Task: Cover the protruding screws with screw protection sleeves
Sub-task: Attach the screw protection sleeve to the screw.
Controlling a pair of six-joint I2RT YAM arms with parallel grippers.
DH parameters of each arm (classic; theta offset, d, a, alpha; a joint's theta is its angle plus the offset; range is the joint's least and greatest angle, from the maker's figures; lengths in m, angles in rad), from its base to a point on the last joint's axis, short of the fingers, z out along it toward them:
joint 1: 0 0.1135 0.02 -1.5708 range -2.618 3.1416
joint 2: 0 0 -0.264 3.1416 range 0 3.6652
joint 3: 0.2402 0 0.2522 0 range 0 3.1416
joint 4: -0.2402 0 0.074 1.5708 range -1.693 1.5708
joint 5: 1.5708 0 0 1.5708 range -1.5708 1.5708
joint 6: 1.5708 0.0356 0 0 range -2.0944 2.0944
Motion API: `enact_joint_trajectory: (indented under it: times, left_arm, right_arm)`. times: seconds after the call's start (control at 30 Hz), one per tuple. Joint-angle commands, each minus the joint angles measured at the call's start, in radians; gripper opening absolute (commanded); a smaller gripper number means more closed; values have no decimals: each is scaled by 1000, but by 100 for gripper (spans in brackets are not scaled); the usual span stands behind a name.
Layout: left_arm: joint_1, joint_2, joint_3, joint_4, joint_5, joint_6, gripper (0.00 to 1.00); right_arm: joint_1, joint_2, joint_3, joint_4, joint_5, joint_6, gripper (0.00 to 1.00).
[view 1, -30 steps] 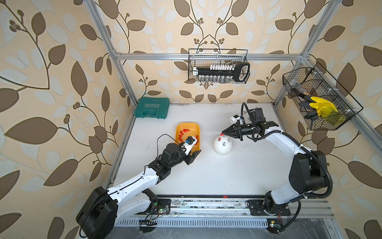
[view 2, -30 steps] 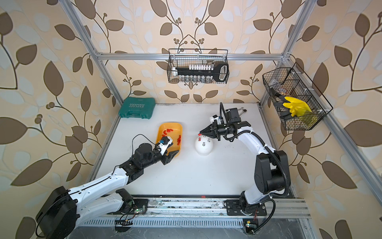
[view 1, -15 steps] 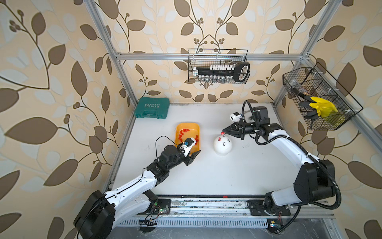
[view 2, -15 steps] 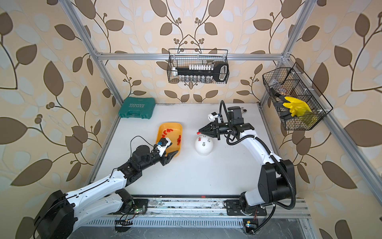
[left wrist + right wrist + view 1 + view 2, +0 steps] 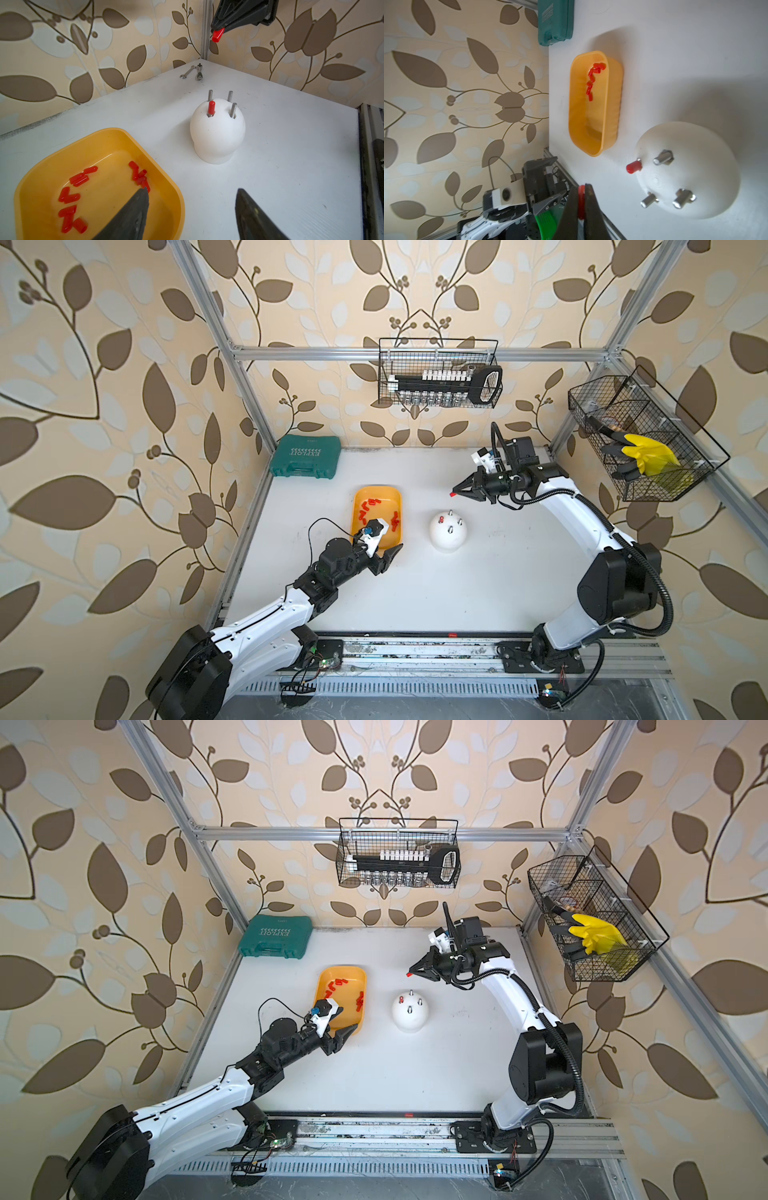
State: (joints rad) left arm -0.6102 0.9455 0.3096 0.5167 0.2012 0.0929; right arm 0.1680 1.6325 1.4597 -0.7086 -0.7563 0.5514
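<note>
Far left, by the back wall: closed teal plastic tool case, out of play. Next along, shallow yellow plastic tray, with small bright red plastic screw protection sleeves lying loose inside in two clusters. At the tray's near corner, left gripper: black fingers spread wide, nothing between them, one tip over the tray, the other over bare white table. Parked and empty.

On to the middle: white rounded plastic dome, standing near the tray but apart from it. Four thin grey metal protruding screws upright out of its top. The one nearest the tray already wearing a red cap, three bare.

Further right and up in the air: right gripper, tips pinched together on a single red sleeve, part of it poking out past the tips. Well clear of the dome, beyond it toward the back wall.

Step in hand, by the look of it: second cap onto a bare stud. Bring the sleeve over one stud and swing its axis upright to match, mouth downward. Open end not readable from here, so check first. Lower straight, with no sideways shove against the thin stud. Press down as far as the first cap, and only then let go.
</note>
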Motion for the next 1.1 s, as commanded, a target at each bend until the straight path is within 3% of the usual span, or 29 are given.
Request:
enact_joint_trajectory:
  times: [0.0,0.17,1.07]
  left_arm:
    - [-9,21,11,98,17,-49,73]
    - [-10,94,35,126,64,-73,73]
    - [-10,99,51,88,63,-54,73]
  right_arm:
    - [2,42,33,-98,169,-107,8]
    - [15,83,44,-121,256,-130,8]
    - [60,145,74,-76,277,-129,7]
